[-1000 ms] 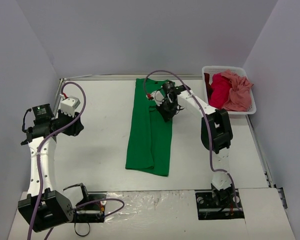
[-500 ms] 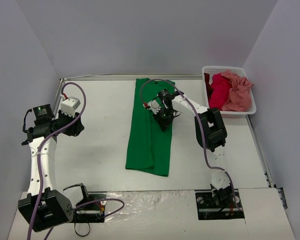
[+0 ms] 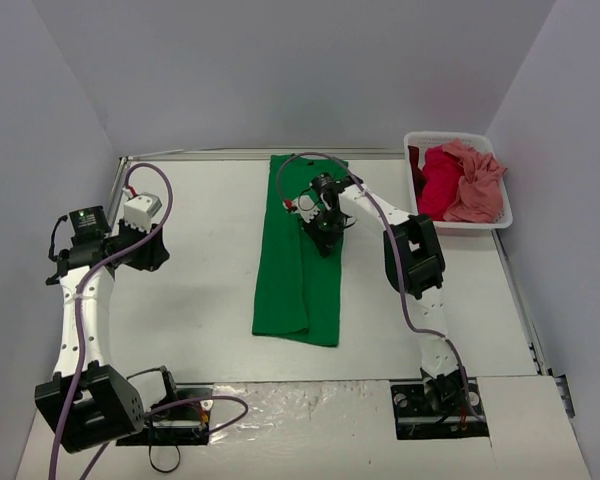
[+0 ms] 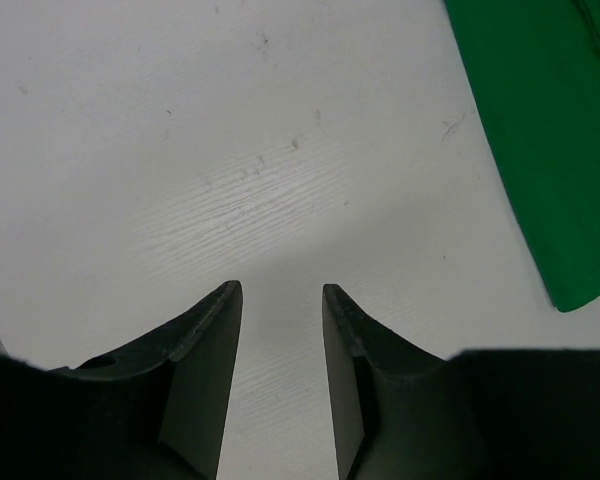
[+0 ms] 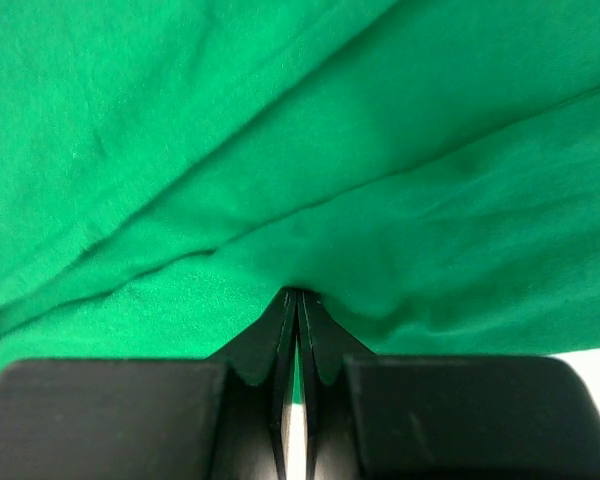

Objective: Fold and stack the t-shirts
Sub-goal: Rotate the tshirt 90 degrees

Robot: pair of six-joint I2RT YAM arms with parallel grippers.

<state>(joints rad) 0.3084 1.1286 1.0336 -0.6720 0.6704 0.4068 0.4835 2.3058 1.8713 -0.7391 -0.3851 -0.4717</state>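
The green t-shirt (image 3: 285, 270) lies as a long narrow strip down the middle of the table, folded lengthwise. My right gripper (image 3: 323, 240) sits low on its upper right part. In the right wrist view the gripper (image 5: 298, 293) is shut, and the green t-shirt (image 5: 280, 120) puckers at its tips with nothing pinched between them. My left gripper (image 3: 156, 250) hovers over bare table at the far left. It is open and empty (image 4: 282, 290), with the shirt's edge (image 4: 550, 120) off to its right. A crimson t-shirt (image 3: 438, 180) and a pink t-shirt (image 3: 477, 182) lie heaped in the basket.
The white slatted basket (image 3: 501, 216) stands at the back right corner of the table. Grey walls close in the table on the left, back and right. A purple cable (image 3: 310, 160) loops over the shirt's top end.
My right gripper has slid a little to the left across the green shirt, staying shut, and its arm has swung with it. The left arm has barely shifted.
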